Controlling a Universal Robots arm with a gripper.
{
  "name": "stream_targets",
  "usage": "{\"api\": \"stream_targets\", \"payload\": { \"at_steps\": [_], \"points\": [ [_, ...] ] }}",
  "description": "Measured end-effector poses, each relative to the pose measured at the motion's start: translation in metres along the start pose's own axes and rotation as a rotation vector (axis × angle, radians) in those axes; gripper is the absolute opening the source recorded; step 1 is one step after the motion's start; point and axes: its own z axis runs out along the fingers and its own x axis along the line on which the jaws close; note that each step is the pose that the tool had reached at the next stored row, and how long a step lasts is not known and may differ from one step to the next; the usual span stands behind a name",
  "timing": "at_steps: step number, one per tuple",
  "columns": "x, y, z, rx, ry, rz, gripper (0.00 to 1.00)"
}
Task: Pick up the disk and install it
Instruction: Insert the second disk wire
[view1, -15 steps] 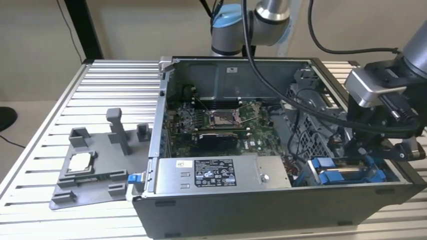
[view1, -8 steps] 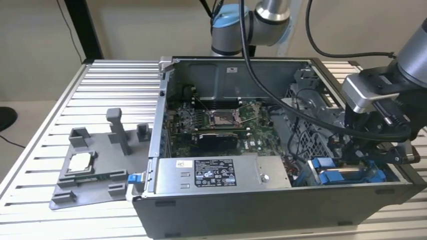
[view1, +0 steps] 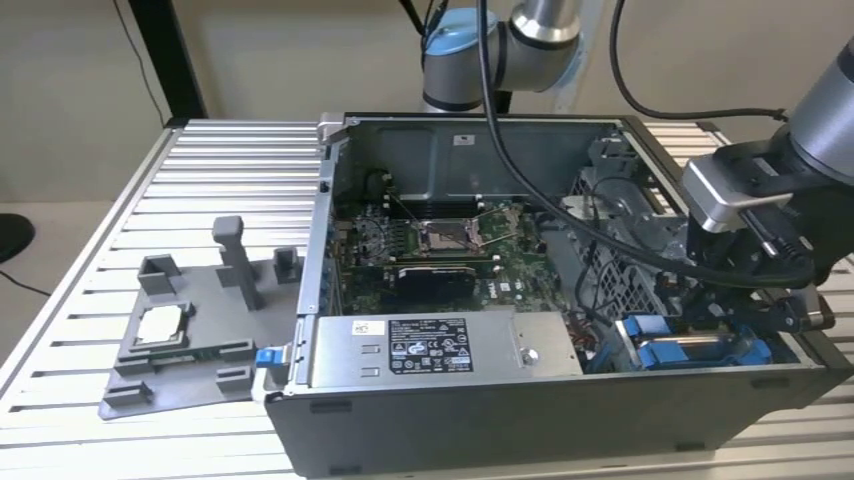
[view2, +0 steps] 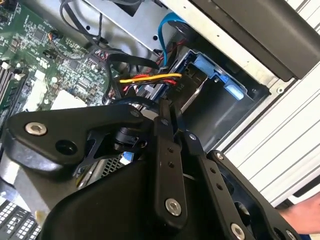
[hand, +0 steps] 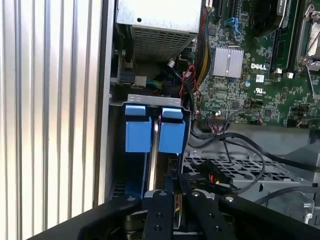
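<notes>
The disk (view1: 686, 348) stands on edge in the drive bay at the front corner of the open computer case (view1: 534, 420), on the exterior view's right. Its silver edge (hand: 154, 162) runs between two blue carrier tabs (hand: 171, 134). In the second wrist view its grey face (view2: 192, 92) lies behind a blue tab (view2: 212, 67). My gripper (view1: 767, 305) hangs over that bay, inside the case. In both wrist views the black fingers (hand: 164, 200) are drawn close together just beside the disk's end, and I see nothing gripped between them (hand: 177, 181) (view2: 175, 122).
A grey power-supply box (view1: 427, 345) with a white label lies along the case front. The motherboard (view1: 441, 250) with its CPU socket fills the case floor. Black, yellow and red cables (view2: 150, 77) cross near the bay. A grey fixture (view1: 187, 340) holding a small silver chip sits on the slatted table.
</notes>
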Motion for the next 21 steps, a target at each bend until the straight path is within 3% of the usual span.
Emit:
{"api": "stream_targets", "payload": {
  "at_steps": [5, 8, 12, 15, 16, 21],
  "points": [
    [0.0002, 0.0000, 0.0014, 0.0034, -0.0111, 0.000, 0.00],
    [0.0002, -0.0002, 0.0014, 0.0051, -0.0233, 0.001, 0.00],
    [0.0001, -0.0002, 0.0015, 0.0079, -0.0238, 0.000, 0.00],
    [0.0002, 0.0000, 0.0011, 0.0350, -0.0218, -0.003, 0.00],
    [0.0002, 0.0001, 0.0012, 0.0398, -0.0216, -0.003, 0.00],
    [-0.0002, 0.0039, 0.0008, 0.0410, -0.0211, -0.004, 0.00]
  ]
}}
